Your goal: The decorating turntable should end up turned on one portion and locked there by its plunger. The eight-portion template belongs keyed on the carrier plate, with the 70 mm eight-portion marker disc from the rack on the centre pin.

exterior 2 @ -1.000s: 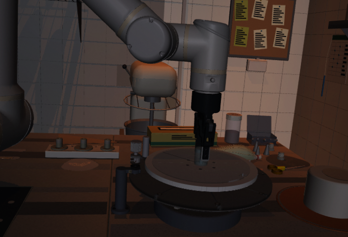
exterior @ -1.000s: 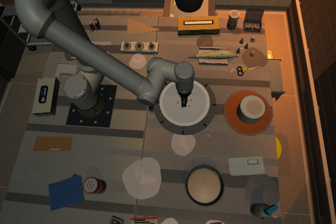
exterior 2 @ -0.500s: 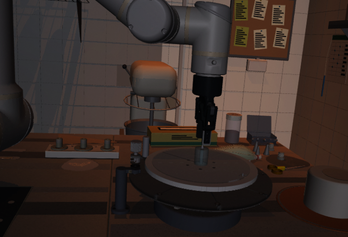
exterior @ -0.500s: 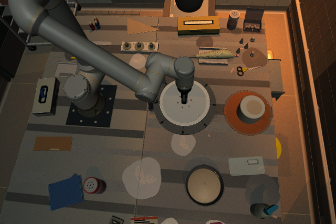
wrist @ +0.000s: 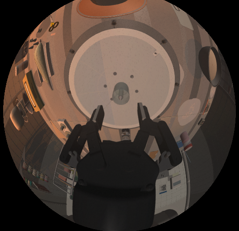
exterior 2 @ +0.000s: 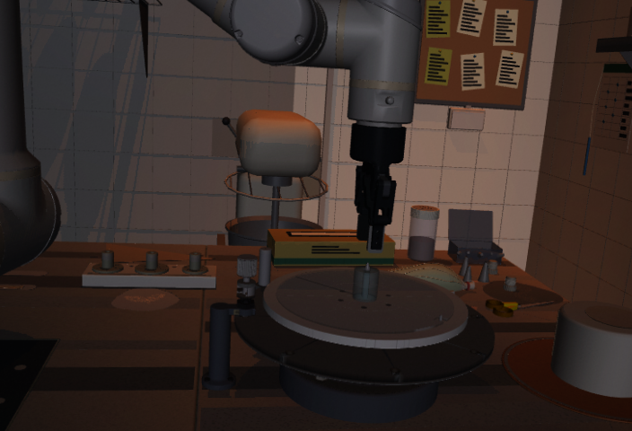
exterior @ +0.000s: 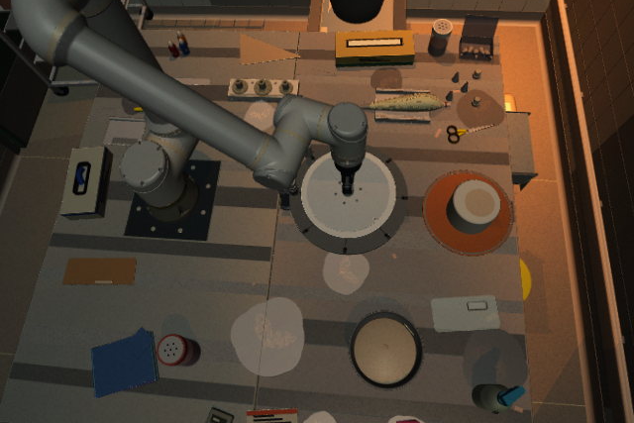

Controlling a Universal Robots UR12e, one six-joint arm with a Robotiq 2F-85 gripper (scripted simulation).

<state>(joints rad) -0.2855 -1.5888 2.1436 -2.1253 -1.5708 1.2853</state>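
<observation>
The turntable [exterior: 349, 200] [exterior 2: 365, 325] stands mid-bench, with the pale round template [exterior 2: 365, 307] [wrist: 121, 77] lying flat on its carrier plate. The template's small grey hub sits on the centre pin, whose tip pokes out above it. My gripper [exterior 2: 375, 244] [wrist: 120, 113] hangs just above that hub, open and empty. The plunger [exterior 2: 247, 284] with its knurled knob stands at the turntable's left rim. The rack [exterior: 262, 87] [exterior 2: 148, 272] behind and to the left carries three discs on pegs.
A yellow box [exterior: 374, 47] [exterior 2: 330, 247] lies behind the turntable. A white cake on an orange board [exterior: 467, 211] [exterior 2: 604, 345] stands to its right. A round pan [exterior: 386, 349] sits in front. A short post [exterior 2: 218, 343] stands at the turntable's front left.
</observation>
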